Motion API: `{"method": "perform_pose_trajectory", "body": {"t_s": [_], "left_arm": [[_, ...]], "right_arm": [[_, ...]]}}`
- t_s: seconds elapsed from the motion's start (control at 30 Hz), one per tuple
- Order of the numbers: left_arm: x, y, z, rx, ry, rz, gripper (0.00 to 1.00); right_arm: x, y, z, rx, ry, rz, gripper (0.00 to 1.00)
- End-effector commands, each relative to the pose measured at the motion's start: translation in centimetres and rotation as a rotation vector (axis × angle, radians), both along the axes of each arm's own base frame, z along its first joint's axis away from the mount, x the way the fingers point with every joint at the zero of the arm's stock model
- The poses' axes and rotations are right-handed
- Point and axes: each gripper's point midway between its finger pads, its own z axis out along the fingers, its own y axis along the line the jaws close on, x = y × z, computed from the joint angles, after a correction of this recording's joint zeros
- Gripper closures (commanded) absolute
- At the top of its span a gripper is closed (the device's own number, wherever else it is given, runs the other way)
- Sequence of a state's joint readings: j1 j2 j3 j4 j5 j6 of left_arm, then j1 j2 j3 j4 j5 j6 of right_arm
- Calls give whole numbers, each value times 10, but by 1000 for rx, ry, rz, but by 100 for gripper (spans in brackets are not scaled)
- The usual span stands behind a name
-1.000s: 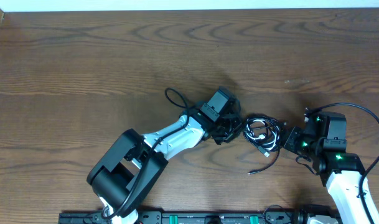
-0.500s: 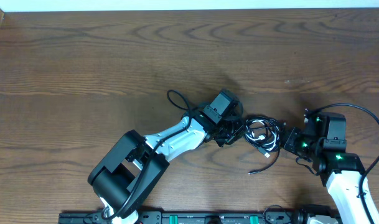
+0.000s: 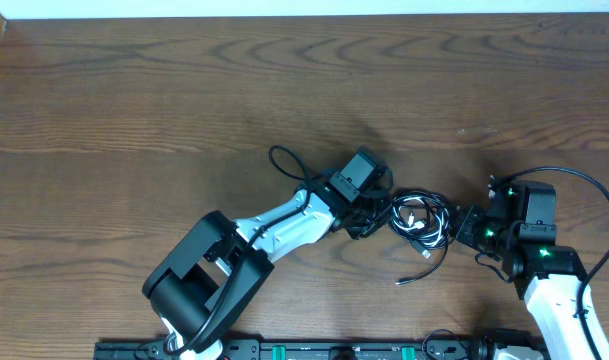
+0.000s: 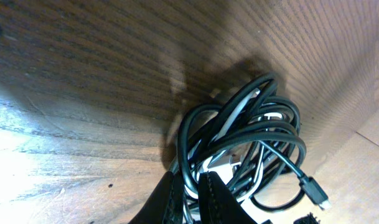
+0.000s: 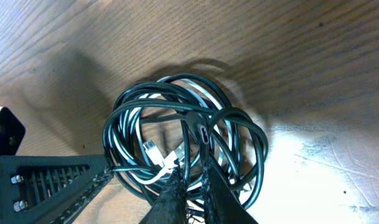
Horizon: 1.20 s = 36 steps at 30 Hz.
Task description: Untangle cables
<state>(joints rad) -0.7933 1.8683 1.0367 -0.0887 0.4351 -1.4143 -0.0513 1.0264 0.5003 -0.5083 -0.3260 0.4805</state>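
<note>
Cords on a wooden table (image 3: 134,100), seen from overhead and from both wrist cameras. A black cord (image 3: 436,212) and a white cord (image 3: 415,214) lie wound together as one loose coil (image 3: 421,217) flat on the wood.

Left gripper (image 3: 374,213) meets the coil's left edge. In the left wrist view its jaws stand narrow, the two fingers (image 4: 170,198) nearly together, with strands of the black cord (image 4: 239,134) running down between them. The white cord (image 4: 229,121) shows only in slivers under the black loops. A black plug (image 4: 313,190) sticks out at the coil's lower right in this view.

Right gripper (image 3: 462,228) meets the coil's right edge. In the right wrist view its jaws are likewise narrow, the fingers (image 5: 173,196) pinched on a strand of the black cord (image 5: 177,84) that crosses the coil's middle. A small white plug (image 5: 150,148) lies inside the coil, on the bare wood between loops. The ribbed finger of the left gripper (image 5: 52,177) touches the coil's left side.

One free end (image 3: 416,276) of the black cord trails out of the coil toward the near side of the table. A thicker arm wire (image 3: 282,160) loops well to the left of the coil.
</note>
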Motion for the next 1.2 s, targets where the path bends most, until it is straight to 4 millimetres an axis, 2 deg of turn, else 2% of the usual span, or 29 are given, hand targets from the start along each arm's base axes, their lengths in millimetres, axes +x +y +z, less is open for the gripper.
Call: {"method": "perform_pose_trajectory", "body": {"t_s": [0.0, 0.33, 0.47, 0.6, 0.77, 0.83, 1.03, 1.17], "left_arm": [[4, 2, -5, 43, -36, 15, 87], [0, 5, -13, 96, -47, 19, 88], [-7, 4, -25, 118, -30, 6, 83], [-10, 7, -42, 147, -4, 3, 83], [-11, 9, -54, 164, 12, 2, 83], [-11, 9, -54, 165, 12, 1, 92], [-9, 7, -51, 160, -41, -61, 92], [-1, 5, -36, 138, -127, -129, 92]], "right_arm": [[-2, 1, 0, -2, -5, 16, 92], [-2, 1, 0, -2, -4, 16, 92], [-2, 1, 0, -2, -2, 16, 92], [-2, 1, 0, -2, -2, 16, 92], [-2, 1, 0, -1, -1, 16, 92], [-2, 1, 0, -1, -2, 16, 92], [-3, 1, -1, 0, 2, 16, 91], [-7, 1, -3, 2, 21, 17, 92]]}}
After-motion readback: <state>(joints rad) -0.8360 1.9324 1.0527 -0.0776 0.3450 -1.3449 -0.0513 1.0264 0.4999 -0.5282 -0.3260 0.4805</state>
